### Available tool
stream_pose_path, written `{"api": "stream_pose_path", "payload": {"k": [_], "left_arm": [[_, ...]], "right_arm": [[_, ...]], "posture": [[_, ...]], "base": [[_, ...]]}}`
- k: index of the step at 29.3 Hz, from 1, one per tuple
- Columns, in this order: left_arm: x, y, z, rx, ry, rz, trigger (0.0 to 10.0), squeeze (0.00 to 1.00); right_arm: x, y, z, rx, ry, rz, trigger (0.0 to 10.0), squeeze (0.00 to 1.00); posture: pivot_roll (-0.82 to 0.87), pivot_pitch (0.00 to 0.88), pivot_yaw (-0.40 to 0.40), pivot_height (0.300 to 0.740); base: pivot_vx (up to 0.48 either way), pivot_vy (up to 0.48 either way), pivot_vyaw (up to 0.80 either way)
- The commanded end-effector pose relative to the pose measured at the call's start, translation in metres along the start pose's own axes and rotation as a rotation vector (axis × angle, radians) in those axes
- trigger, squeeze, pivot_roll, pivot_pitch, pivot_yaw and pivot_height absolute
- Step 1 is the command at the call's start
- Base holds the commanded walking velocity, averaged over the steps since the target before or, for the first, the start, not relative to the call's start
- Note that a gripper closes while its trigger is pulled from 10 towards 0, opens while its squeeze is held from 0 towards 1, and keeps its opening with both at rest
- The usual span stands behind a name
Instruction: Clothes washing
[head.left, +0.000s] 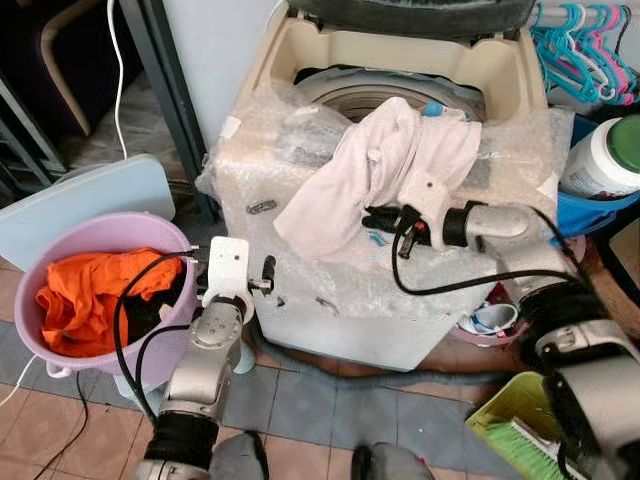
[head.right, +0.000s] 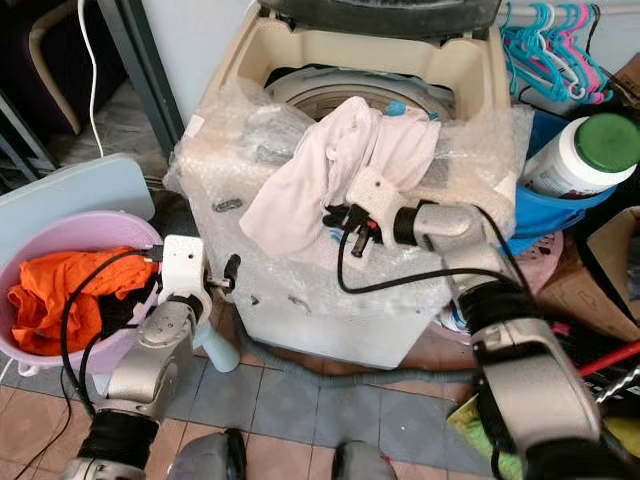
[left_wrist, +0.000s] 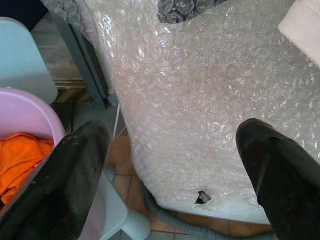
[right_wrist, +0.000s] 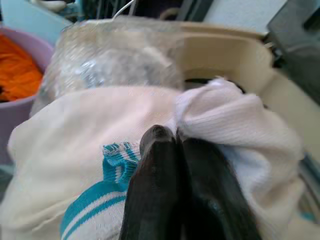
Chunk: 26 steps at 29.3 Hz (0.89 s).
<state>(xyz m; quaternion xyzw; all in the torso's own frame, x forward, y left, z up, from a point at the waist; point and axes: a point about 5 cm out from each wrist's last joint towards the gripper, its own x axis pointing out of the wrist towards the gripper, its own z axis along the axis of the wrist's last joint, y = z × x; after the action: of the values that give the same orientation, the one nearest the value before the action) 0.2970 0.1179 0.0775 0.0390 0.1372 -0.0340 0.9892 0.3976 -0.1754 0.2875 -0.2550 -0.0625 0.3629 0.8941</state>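
A top-loading cream washing machine wrapped in clear bubble wrap (head.left: 330, 290) stands with its lid up, the drum opening showing behind its front edge. A pale pink-white cloth garment (head.left: 375, 170) lies draped over that front edge, part hanging down the wrapped front and part reaching toward the drum. The right pincer (head.left: 378, 220) grips the lower fold of the garment and is moving it fast, its two black fingers (right_wrist: 170, 185) pressed together on the cloth beside the garment's white cuff with teal stripes (right_wrist: 107, 200). The left pincer (head.left: 262, 275) hovers at the machine's front, low on the left; its fingers (left_wrist: 65, 185) are spread wide with nothing between them. Just to its left sits a round lilac plastic basin (head.left: 60, 250) holding a crumpled orange garment (head.left: 85, 295) and something dark.
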Motion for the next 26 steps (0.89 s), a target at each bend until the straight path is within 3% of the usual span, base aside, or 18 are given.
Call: {"api": "stream_pose_path", "payload": {"k": [1,2,4,5,6,8,13,14,18,19,20,26], "left_arm": [[-0.001,0.002,-0.005,0.008,0.012,0.017,10.0,0.0],[-0.002,0.001,-0.005,0.008,0.013,0.017,10.0,0.0],[-0.002,0.001,-0.006,0.011,0.013,0.017,10.0,0.0],[-0.002,0.001,-0.006,0.011,0.013,0.017,10.0,0.0],[-0.001,0.001,-0.005,0.014,0.011,0.016,10.0,0.0],[-0.001,0.001,-0.005,0.014,0.01,0.016,10.0,0.0],[0.0,0.001,-0.005,0.011,0.007,0.018,10.0,0.0],[0.0,0.0,-0.005,0.012,0.008,0.017,10.0,0.0],[-0.001,0.001,-0.006,0.014,0.011,0.01,10.0,0.0],[-0.001,0.001,-0.006,0.014,0.011,0.01,10.0,0.0],[0.0,0.001,-0.006,0.015,0.012,0.007,10.0,0.0],[0.001,-0.002,-0.005,0.017,0.013,-0.003,10.0,0.0]], "right_arm": [[-0.021,-0.056,0.051,-0.009,-0.169,-0.416,0.0,0.0],[-0.037,-0.08,0.075,-0.02,-0.233,-0.639,0.0,0.0],[-0.064,-0.104,0.095,-0.039,-0.27,-0.915,0.0,0.0],[-0.064,-0.104,0.095,-0.039,-0.27,-0.915,0.0,0.0],[-0.079,-0.114,0.095,-0.098,-0.205,-1.036,10.0,0.0],[-0.081,-0.115,0.092,-0.133,-0.16,-1.054,10.0,0.0],[-0.035,-0.067,0.011,-0.168,0.179,-0.56,10.0,0.0],[-0.033,-0.061,0.003,-0.17,0.193,-0.51,10.0,0.0],[-0.029,-0.017,-0.031,-0.244,0.194,-0.061,10.0,0.0],[-0.029,-0.017,-0.031,-0.244,0.194,-0.061,10.0,0.0],[-0.034,-0.011,-0.038,-0.236,0.206,0.027,10.0,1.0],[-0.049,-0.02,-0.036,-0.175,0.157,-0.03,10.0,1.0]], "posture": [[-0.03,0.058,-0.006,0.74],[-0.03,0.057,-0.005,0.74],[-0.04,0.055,-0.002,0.74],[-0.04,0.055,-0.002,0.74],[-0.03,0.055,-0.004,0.74],[-0.03,0.054,-0.006,0.74],[-0.03,0.06,-0.001,0.74],[-0.03,0.06,-0.001,0.74],[-0.04,0.065,0.008,0.74],[-0.04,0.065,0.008,0.74],[-0.05,0.067,0.01,0.74],[-0.05,0.072,0.011,0.74]], "base": [[0.0,0.0,0.0],[0.0,0.0,0.0],[0.0,0.0,0.0],[0.0,0.0,0.0],[0.0,0.0,0.0],[0.0,0.0,0.0],[0.0,0.0,0.0],[0.0,0.0,0.0],[0.0,0.0,0.0],[0.0,0.0,0.0],[0.0,0.0,0.0],[0.0,0.0,0.0]]}}
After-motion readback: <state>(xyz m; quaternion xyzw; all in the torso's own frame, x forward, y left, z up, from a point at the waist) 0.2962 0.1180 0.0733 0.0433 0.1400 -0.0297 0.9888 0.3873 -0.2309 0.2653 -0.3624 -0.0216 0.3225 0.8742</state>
